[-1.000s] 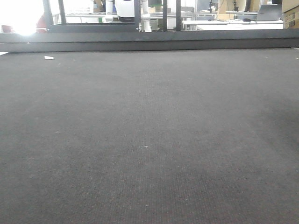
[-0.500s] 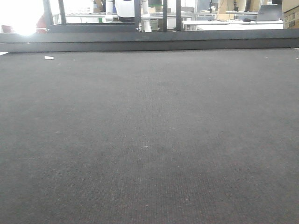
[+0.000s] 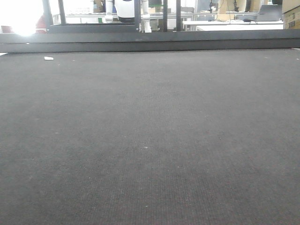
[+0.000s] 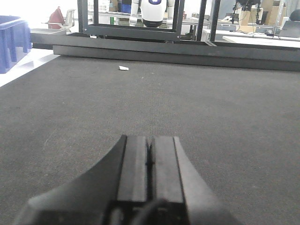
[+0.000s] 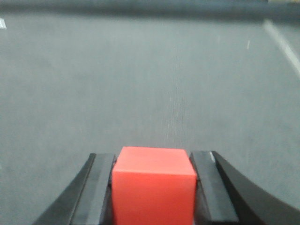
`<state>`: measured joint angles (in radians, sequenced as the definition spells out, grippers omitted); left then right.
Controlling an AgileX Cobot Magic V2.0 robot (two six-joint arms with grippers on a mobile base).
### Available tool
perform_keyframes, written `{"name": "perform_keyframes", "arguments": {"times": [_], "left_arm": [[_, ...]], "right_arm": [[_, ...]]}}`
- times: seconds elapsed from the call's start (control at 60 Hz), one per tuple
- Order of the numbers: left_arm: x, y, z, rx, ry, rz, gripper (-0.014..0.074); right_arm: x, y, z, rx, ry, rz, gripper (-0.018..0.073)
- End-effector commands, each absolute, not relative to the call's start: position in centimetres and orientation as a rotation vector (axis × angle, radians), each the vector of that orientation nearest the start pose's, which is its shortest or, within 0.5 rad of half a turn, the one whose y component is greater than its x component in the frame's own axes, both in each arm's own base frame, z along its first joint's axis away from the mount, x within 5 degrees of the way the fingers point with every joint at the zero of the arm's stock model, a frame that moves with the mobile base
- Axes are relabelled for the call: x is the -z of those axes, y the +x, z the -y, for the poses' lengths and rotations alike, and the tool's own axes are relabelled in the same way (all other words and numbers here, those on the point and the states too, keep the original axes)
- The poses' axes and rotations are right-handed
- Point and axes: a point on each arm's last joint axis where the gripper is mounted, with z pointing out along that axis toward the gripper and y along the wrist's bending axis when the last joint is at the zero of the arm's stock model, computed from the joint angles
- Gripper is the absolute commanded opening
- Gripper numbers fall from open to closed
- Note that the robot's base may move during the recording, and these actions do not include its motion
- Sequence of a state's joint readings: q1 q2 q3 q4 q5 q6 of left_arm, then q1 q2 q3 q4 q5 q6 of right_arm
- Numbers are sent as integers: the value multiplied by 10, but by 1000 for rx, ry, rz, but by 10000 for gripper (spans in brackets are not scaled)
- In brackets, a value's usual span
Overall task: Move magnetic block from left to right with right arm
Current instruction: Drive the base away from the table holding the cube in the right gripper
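Note:
A small bright-red cube, the magnetic block (image 5: 153,187), fills the bottom of the right wrist view, pressed between the two black fingers of my right gripper (image 5: 153,161), which is shut on it above the grey mat. In the left wrist view my left gripper (image 4: 150,145) hovers low over the mat with its two pads pressed together and nothing between them. The front view shows only the dark mat (image 3: 150,140); neither gripper nor the block appears there.
A raised dark ledge (image 3: 150,44) and black frame posts border the mat's far side. A small white scrap (image 4: 123,68) lies on the mat far left. A blue crate (image 4: 11,42) stands off the mat's left edge. A white strip (image 5: 281,42) marks the mat's right.

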<state>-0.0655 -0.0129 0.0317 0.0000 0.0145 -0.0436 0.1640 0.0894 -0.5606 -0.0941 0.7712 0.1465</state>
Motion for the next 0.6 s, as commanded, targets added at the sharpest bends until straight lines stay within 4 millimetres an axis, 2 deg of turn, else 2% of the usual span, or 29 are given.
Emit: {"name": "perform_keyframes", "arguments": {"times": [0.0,0.133,0.583], "left_arm": [[-208,55,4,92,12,-1421,-116],[-208,55,4,92,12,-1421,-116],[-208,55,4,92,12,-1421,-116]], "right_arm": [[-337,0,6,-111,-34,-1624,203],[-337,-7,7,-114,-32,-1588,203],[-336,-7,7,-114,-32,-1591,203]]}}
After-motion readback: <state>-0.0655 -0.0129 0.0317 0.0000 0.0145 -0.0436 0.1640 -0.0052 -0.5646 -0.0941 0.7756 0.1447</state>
